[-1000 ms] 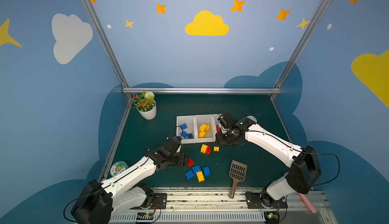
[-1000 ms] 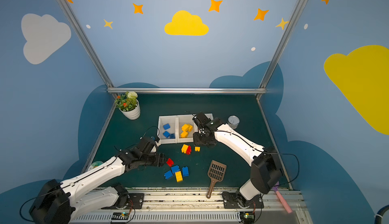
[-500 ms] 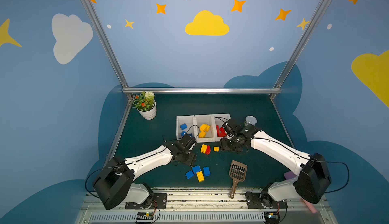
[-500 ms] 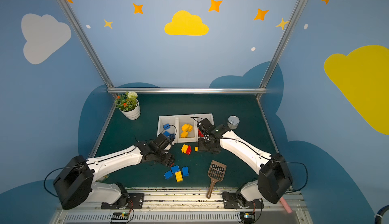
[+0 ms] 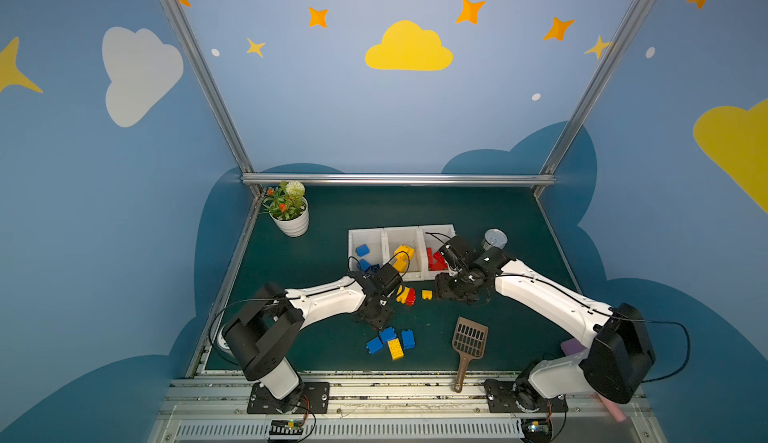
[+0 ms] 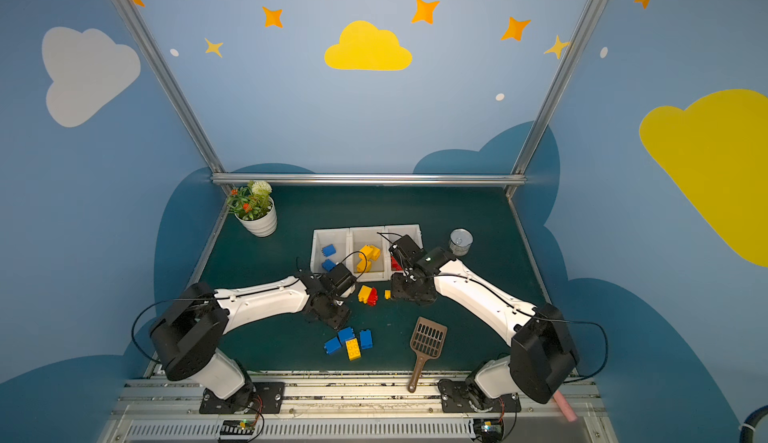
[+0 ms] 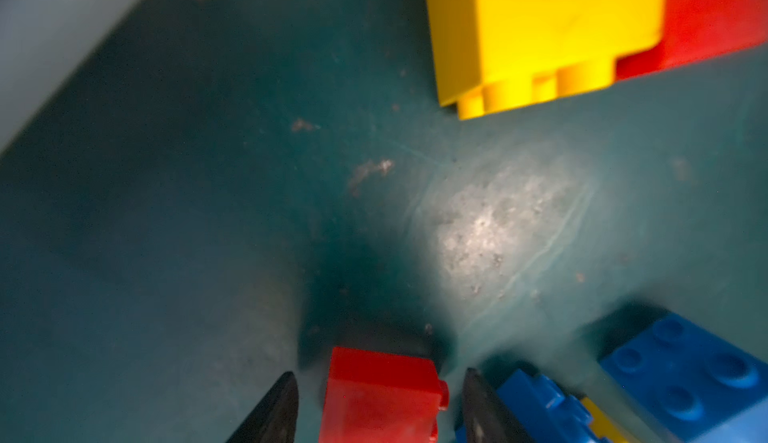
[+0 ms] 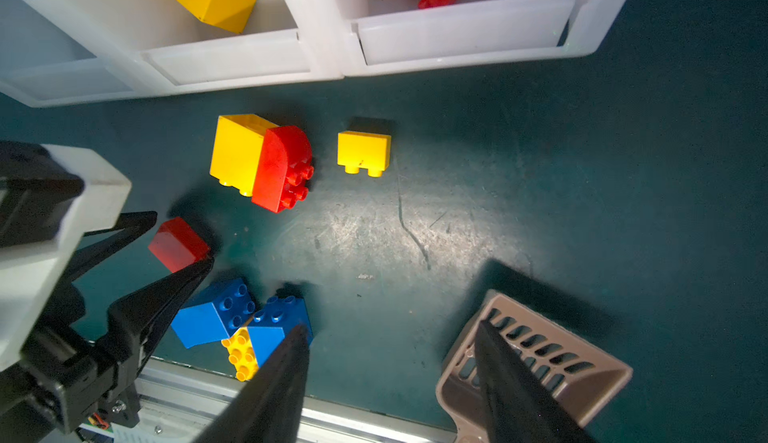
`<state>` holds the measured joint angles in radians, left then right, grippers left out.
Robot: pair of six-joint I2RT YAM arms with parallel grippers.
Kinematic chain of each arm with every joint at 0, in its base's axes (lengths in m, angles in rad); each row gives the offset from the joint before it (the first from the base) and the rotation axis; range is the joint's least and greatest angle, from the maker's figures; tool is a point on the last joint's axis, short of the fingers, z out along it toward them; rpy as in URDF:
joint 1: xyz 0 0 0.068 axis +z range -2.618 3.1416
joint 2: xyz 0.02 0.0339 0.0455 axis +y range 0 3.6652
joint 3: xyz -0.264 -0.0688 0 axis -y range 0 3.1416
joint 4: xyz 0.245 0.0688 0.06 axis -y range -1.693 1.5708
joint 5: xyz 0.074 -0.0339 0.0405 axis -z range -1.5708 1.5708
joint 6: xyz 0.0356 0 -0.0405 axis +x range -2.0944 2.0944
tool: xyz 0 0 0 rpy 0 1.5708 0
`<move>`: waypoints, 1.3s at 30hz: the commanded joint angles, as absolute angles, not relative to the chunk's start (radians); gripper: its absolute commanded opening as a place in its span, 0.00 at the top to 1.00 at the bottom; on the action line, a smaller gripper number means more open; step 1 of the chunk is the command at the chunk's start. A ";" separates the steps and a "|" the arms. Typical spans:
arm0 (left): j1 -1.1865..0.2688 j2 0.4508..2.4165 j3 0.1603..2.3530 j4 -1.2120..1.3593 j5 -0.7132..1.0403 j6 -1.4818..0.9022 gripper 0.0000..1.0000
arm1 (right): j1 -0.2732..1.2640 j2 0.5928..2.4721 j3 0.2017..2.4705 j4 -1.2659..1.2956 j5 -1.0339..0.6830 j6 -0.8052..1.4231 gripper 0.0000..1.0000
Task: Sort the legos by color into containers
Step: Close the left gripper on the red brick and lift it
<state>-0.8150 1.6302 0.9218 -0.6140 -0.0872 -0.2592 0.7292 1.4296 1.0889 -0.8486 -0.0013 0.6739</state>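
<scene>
My left gripper [image 7: 379, 374] is open and straddles a small red lego [image 7: 382, 395] on the green mat, with a gap on each side; the right wrist view shows the same red lego [image 8: 178, 242] between the black fingers. In both top views that gripper [image 5: 379, 321] hides it. My right gripper [image 8: 390, 326] is open and empty, hovering in front of the container of red legos [image 5: 436, 231]. Beside it stand a container of yellow legos [image 5: 401, 235] and a container of blue legos [image 5: 353, 245]. Loose on the mat are a joined yellow-and-red pair [image 5: 405, 295], a small yellow lego [image 5: 427, 294] and a blue-and-yellow cluster [image 5: 390, 342].
A brown slotted scoop [image 5: 469, 339] lies front right of the cluster. A metal can [image 5: 495, 238] stands right of the containers. A potted plant [image 5: 293, 216] sits at the back left. The metal rail [image 8: 199, 395] runs along the front edge.
My left gripper has moved right to the red lego and come down around it, its jaws narrowing. My right gripper has drawn back from above the container of red legos to the mat in front of it.
</scene>
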 commanded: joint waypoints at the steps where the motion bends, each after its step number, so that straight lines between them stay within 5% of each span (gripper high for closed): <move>1: -0.821 1.642 0.944 -0.662 -0.111 -0.262 0.37 | 0.730 1.409 1.076 -0.844 0.000 0.681 0.36; 28: -0.815 1.654 0.944 -0.650 -0.145 -0.338 0.62 | 0.729 1.410 1.074 -0.847 0.004 0.681 0.38; 39: -0.796 1.676 1.239 -0.689 -0.132 -0.305 0.61 | 0.632 1.284 1.052 -0.874 0.026 0.590 0.38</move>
<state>-0.8047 1.6646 1.1519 -0.6815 -0.1318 -0.3180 0.6628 1.3434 1.0782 -0.8532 0.0078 0.6422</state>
